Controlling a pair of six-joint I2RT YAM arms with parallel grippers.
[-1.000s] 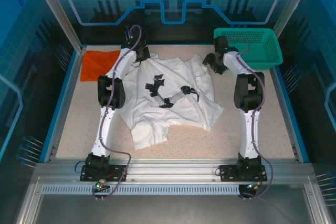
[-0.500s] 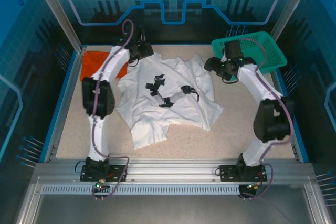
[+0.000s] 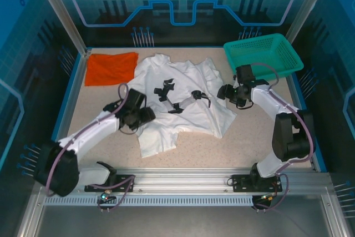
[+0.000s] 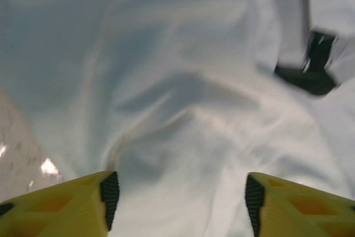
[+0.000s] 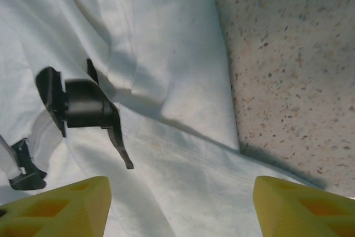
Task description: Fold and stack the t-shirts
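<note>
**Left gripper (image 3: pixel 136 117) and right gripper (image 3: pixel 226 92) poised open on either flank of white t-shirt (image 3: pixel 194 116)**

Both claws stand well parted and hold nothing. In the left wrist view the black pads (image 4: pixel 109 198) hang over rumpled white cloth, while the right wrist view shows that claw over the shirt's right hem, where it meets the speckled table (image 5: pixel 299 70). The white shirt lies spread mid-table, printed graphic (image 3: pixel 183 97) up, its long axis running roughly from far side to near. Each claw sits at an opposite side edge, so a two-handed fold looks the likely next step. The left arm stretches low, elbow swung out to the near-left corner. The right arm folds up at the elbow and reaches inward. The orange-red cloth (image 3: pixel 111 67) lies flat at far left, well apart, nearer the left arm. A teal basket (image 3: pixel 266 62) sits far right
</note>
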